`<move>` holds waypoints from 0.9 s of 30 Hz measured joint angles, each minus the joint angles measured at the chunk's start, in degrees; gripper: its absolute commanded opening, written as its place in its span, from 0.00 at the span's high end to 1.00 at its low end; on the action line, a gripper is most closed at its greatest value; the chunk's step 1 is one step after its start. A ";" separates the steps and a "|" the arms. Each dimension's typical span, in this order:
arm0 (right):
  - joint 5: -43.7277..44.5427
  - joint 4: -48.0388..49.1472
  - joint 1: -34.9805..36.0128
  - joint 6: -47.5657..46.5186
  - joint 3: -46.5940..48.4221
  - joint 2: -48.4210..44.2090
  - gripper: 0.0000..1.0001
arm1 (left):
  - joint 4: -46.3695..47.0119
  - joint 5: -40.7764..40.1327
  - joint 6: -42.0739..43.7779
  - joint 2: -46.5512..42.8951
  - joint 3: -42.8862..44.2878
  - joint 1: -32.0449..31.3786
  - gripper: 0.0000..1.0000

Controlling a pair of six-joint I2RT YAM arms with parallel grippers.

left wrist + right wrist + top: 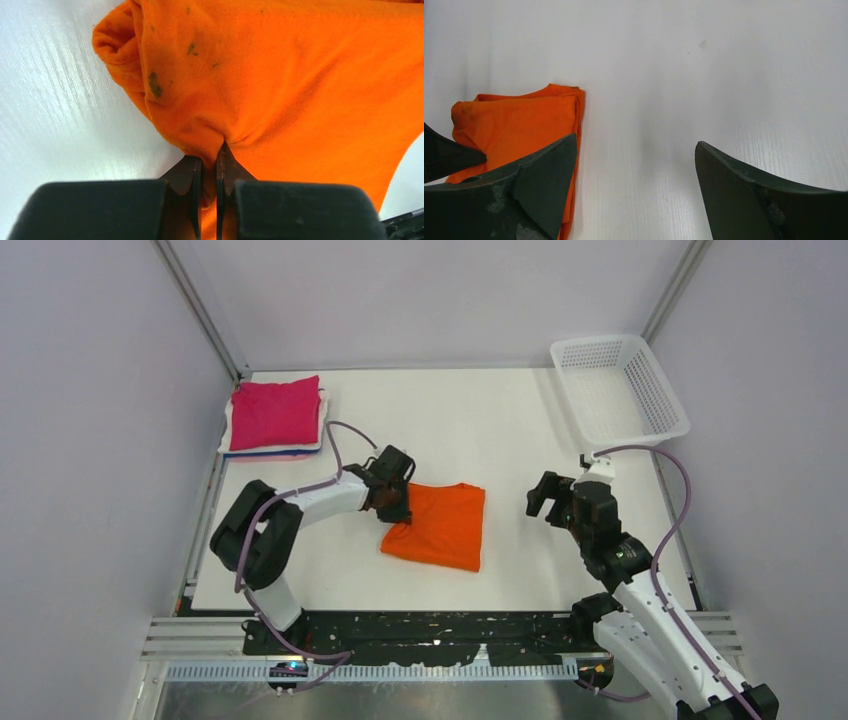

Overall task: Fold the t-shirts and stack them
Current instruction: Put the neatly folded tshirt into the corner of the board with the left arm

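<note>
Left pincer (210, 161) nips the orange t-shirt (445, 530), right pincer (635, 140) gapes wide nearby; basket (665, 405) and pink t-shirt (275, 412) lie well apart.

Orange t-shirt (300, 90) is cut off by the top and right edges of the left wrist view, its gathered fold is hidden inside the pinch of the left gripper (216, 160), and only thin edges of the lower t-shirts (280, 453) under the magenta t-shirt (275, 412) are seen from above.
</note>
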 measured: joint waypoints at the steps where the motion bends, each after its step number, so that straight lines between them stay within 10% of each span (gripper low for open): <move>1: 0.02 -0.15 -0.02 -0.11 0.00 0.31 0.05 | -0.87 -0.79 -0.02 0.42 0.83 -0.33 1.00; 17: 0.92 1.20 -0.26 -0.68 -2.62 -3.48 0.04 | -18.10 -38.95 18.18 6.38 25.55 1.03 1.00; 27: 3.13 3.13 -0.26 -0.48 -3.67 -2.58 0.05 | -16.85 -45.64 35.95 9.97 36.04 12.00 1.00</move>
